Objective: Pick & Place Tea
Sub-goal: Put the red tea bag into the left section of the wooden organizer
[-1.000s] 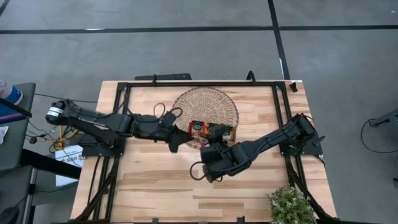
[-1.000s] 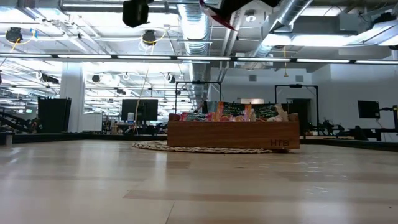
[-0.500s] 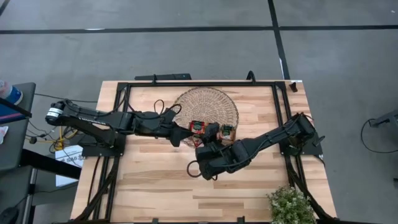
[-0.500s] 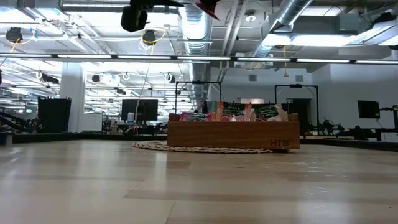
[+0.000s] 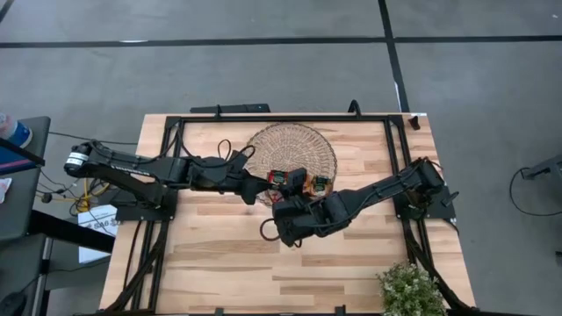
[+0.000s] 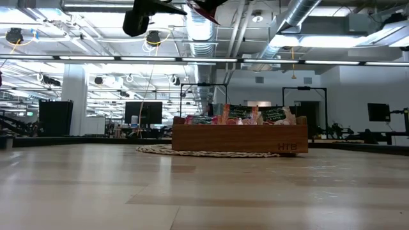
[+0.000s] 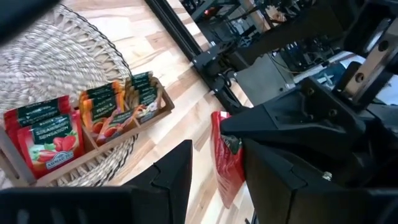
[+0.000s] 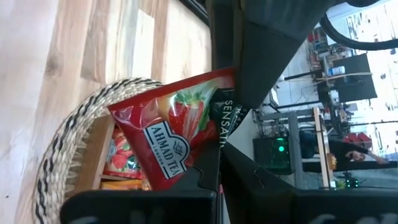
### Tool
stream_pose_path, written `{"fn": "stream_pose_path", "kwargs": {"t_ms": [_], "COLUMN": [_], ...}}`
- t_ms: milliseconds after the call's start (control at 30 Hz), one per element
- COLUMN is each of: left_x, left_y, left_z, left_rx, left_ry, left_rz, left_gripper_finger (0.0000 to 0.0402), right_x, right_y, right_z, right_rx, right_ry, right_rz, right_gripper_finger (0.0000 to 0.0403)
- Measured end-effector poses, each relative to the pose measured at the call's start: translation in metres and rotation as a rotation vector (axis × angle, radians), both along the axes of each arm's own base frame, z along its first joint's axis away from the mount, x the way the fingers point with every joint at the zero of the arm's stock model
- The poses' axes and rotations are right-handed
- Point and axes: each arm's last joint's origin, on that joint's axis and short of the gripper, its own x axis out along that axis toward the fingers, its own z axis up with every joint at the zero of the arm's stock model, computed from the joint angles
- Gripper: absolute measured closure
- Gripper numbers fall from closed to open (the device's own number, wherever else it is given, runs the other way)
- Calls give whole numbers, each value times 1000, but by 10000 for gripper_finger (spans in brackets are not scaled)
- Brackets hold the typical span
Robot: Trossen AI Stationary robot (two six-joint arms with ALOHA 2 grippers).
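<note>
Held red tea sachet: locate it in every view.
High view: red tea sachet mid-picture, at the lower edge of the woven mat.
Low view: top edge, near centre, high above the table.
Left wrist view: centre, edge-on.
Right wrist view: centre, face-on.
Shared landmark: the woven mat, in all four.

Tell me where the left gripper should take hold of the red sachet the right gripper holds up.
Likely the sachet's free red end, flat faces between the left gripper's fingers, approaching opposite the right gripper: it is thin and flat, its green-band end pinched.
</note>
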Motion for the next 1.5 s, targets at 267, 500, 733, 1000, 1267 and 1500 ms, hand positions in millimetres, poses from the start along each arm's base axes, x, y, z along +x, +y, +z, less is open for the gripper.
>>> {"fn": "stream_pose_path", "kwargs": {"t_ms": [267,500,733,1000,1267,1500], "left_x": [-1,-1,-1,-1,-1,-1], "left_y": [-2,-2,-1,0,1,1], "left_z": [-3,-3,-2,-2,-1,-1], "left_rx": [6,21,53,95,133,174], "left_ry": [36,41,30,31,32,39], "left_rz": [-88,-90,-60,-29,-14,-28], "left_gripper_finger": [271,271,271,271,287,386], "right_x": [-2,-1,1,5,8,8], "right_y": [-4,-5,-5,-6,-4,-4], "right_z": [-2,-2,-2,0,1,1], "right_rx": [4,38,49,47,90,90], "right_ry": [19,25,11,-3,-15,-16], "right_rz": [-23,-11,-3,17,47,47], "right_gripper_finger": [403,403,403,403,403,403]}}
